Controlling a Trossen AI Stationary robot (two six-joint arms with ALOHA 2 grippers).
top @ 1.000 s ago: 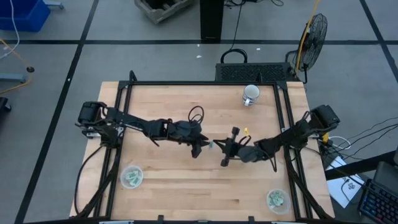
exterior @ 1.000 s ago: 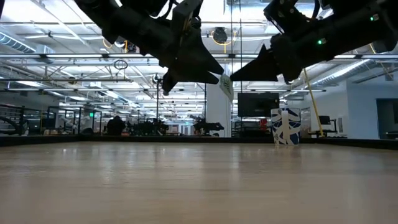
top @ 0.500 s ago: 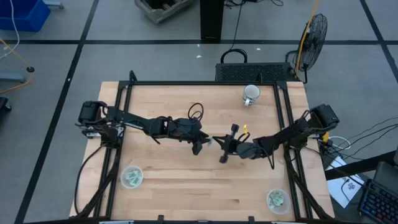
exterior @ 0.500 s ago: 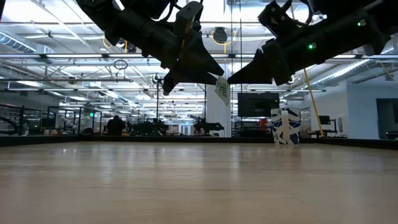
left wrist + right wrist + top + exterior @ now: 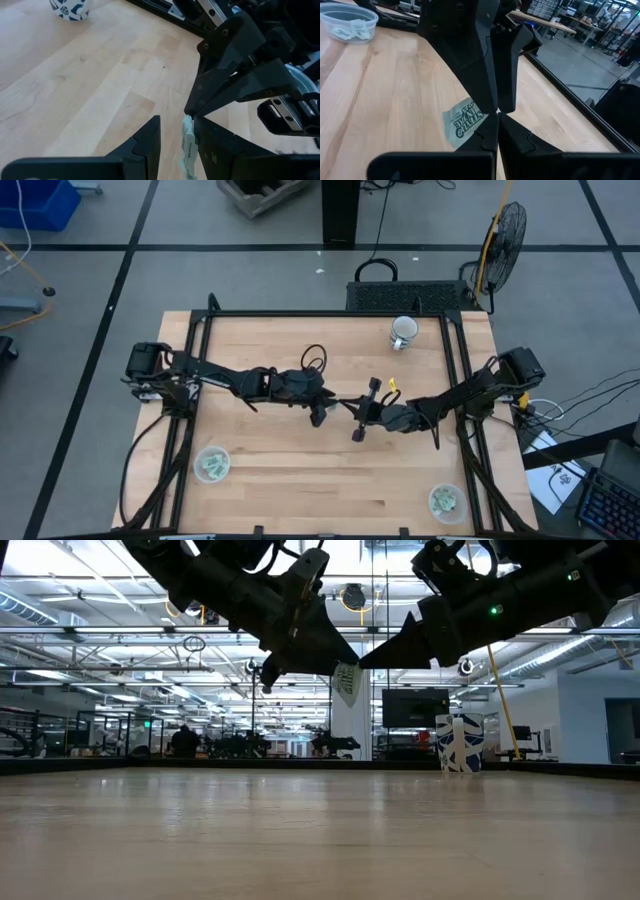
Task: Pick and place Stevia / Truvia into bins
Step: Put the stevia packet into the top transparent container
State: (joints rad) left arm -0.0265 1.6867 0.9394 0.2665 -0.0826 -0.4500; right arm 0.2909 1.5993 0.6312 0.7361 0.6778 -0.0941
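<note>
Over the past second my right claw (image 5: 362,659) barely moved, close beside my left claw (image 5: 340,661) above mid-table; both pinched one Stevia sachet (image 5: 346,681). Both bins (image 5: 212,464) held sachets already.

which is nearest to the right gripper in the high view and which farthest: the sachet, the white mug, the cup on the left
1. The sachet, in mid-air at the right gripper fingertips, mid table.
2. The white mug, near the table's far edge, on the right arm's side.
3. The cup on the left, by the near edge beside the left arm's base, clearly farthest.
</note>
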